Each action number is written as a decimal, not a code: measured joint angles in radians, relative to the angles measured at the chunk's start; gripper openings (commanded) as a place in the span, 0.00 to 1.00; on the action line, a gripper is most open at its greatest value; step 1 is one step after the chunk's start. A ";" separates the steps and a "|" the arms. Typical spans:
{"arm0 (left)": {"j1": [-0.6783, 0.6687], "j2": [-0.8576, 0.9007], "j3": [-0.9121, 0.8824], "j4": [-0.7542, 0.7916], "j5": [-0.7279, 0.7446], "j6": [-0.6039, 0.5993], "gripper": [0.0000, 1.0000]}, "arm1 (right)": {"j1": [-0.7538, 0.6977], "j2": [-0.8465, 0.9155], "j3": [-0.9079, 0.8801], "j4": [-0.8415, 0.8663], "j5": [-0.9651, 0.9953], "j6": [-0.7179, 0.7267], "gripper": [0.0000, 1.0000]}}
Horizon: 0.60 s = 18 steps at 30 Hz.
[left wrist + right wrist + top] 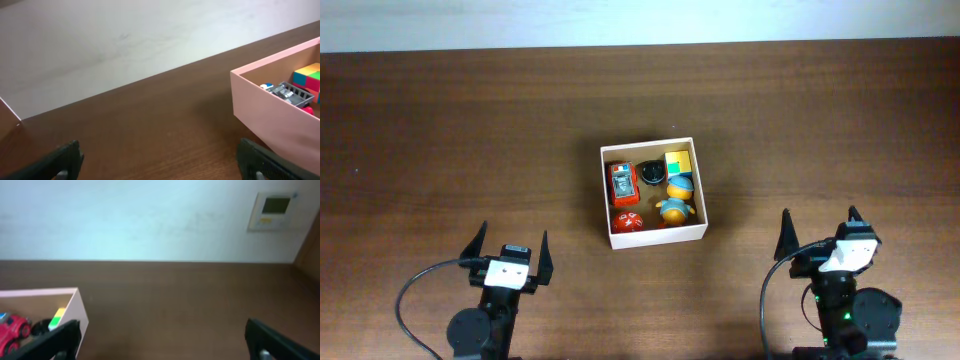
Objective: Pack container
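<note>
The light, thin-walled container (657, 238) seems best pinched at its six-o'clock wall, while left gripper (512, 236) and right gripper (820, 216) gape released, empty.

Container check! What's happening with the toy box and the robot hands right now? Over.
Left hand open, empty. Right hand open, empty. Container between them, farther out, toys inside. Nothing in the way.

The container (655, 239) sits mid-table (440, 130) with toys (623, 184) in it. The left gripper (511, 240) lies near-left of it, the right gripper (819, 218) near-right.
</note>
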 measured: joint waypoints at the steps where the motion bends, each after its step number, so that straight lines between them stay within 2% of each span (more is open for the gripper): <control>1: 0.000 0.000 0.000 0.000 0.000 0.000 0.99 | 0.000 -0.023 -0.028 0.024 -0.002 -0.001 0.99; 18: 0.000 0.000 0.000 0.000 0.000 0.000 0.99 | 0.004 -0.116 -0.193 0.122 -0.010 -0.012 0.99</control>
